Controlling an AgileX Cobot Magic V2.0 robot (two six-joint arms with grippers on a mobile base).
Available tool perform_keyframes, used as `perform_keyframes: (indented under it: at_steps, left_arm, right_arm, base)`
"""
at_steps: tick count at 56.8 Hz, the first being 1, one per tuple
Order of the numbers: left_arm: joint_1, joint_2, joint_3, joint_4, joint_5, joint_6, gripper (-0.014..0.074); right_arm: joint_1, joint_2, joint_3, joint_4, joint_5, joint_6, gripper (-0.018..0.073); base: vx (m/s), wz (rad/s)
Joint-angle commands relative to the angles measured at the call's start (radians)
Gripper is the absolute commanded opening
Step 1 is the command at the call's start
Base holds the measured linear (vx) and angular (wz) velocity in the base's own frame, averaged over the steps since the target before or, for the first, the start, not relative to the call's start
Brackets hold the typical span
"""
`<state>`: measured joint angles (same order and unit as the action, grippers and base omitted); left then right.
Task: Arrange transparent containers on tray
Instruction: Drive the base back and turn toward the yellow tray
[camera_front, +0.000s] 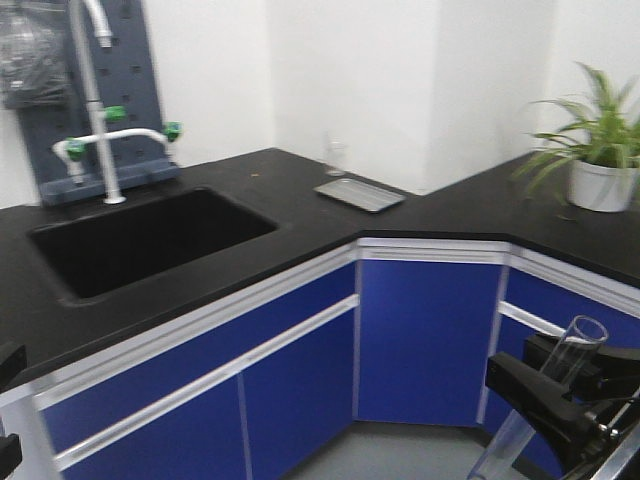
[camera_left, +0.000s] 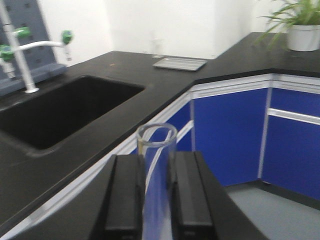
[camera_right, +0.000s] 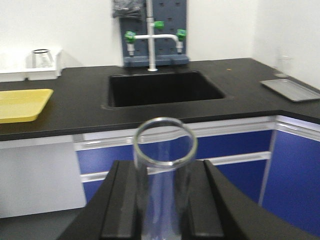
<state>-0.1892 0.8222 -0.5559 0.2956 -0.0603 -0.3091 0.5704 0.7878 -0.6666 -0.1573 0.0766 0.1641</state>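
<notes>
Item: two test tubes, in transit.
- Left hand (camera_left: 156, 161) clamped on the left test tube (camera_left: 157, 200); right hand (camera_right: 163, 165) clamped on the right test tube (camera_right: 162, 200).
- Location: in the air short of the bench (camera_right: 75, 112), well apart from the yellow tray (camera_right: 20, 105) (beyond the sink (camera_right: 165, 87)).
- Long axis: upright, across the fingers, open mouth up.
- Step, as judged: carrying. Next: reach the tray and lay the tubes flat inside its rim.

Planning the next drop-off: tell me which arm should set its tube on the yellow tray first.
Right, probably. Its claw, holding a tube, has the yellow tray in view; the left claw, also loaded, faces the counter's corner instead.
</notes>
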Motion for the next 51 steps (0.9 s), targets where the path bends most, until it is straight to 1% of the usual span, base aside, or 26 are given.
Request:
perform_keyframes:
  at_steps: [1,24,51]
  left_arm:
    - [-0.006,-0.010,-0.028,-0.009,-0.082,-0.002,0.0062]
    - [-0.006,-0.010,-0.028,-0.009,-0.082,-0.002,0.0062]
    - [-0.006,-0.010,-0.028,-0.009,-0.082,-0.002,0.0062]
  right_arm:
    - [-0.004,-0.009,-0.030,-0.008,-0.082,-0.006,-0.0011]
    - [-0.004,-0.009,-0.030,-0.008,-0.082,-0.006,-0.0011]
    - [-0.004,-0.009,-0.030,-0.008,-0.082,-0.006,-0.0011]
  base:
    - [0.00,0.58]
    - [0.05,0.48]
    - [0.12,0.45]
